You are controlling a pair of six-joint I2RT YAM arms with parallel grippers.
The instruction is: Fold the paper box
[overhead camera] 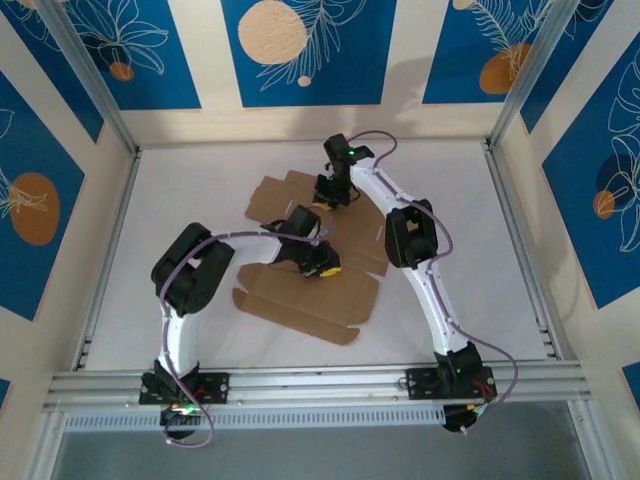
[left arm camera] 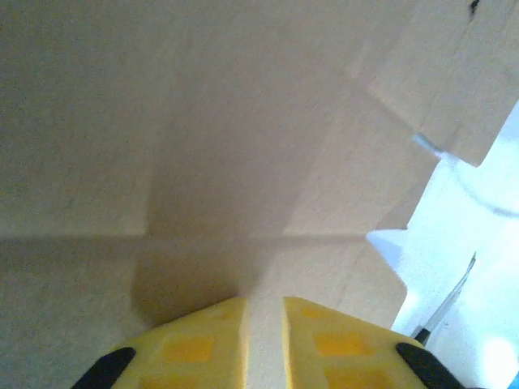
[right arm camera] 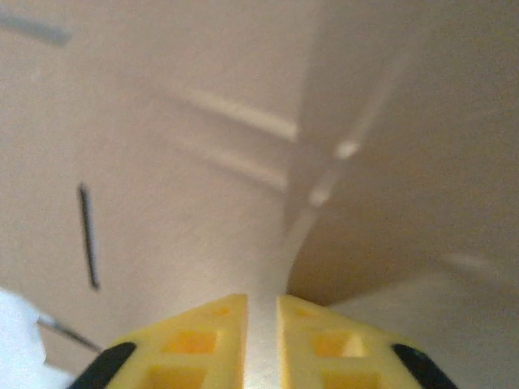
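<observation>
The yellow jaws of the left gripper (left arm camera: pixel 263 306) are parted by a narrow slit, close over a creased panel of the paper box (left arm camera: pixel 203 121). The jaws of the right gripper (right arm camera: pixel 261 301) are likewise a slit apart. The edge of a raised flap (right arm camera: pixel 405 162) runs down to that slit, and whether it is pinched cannot be told. In the top view the box is spread mostly flat at the middle of the white table (overhead camera: pixel 460 180), with the left gripper over its centre and the right gripper at its far edge.
</observation>
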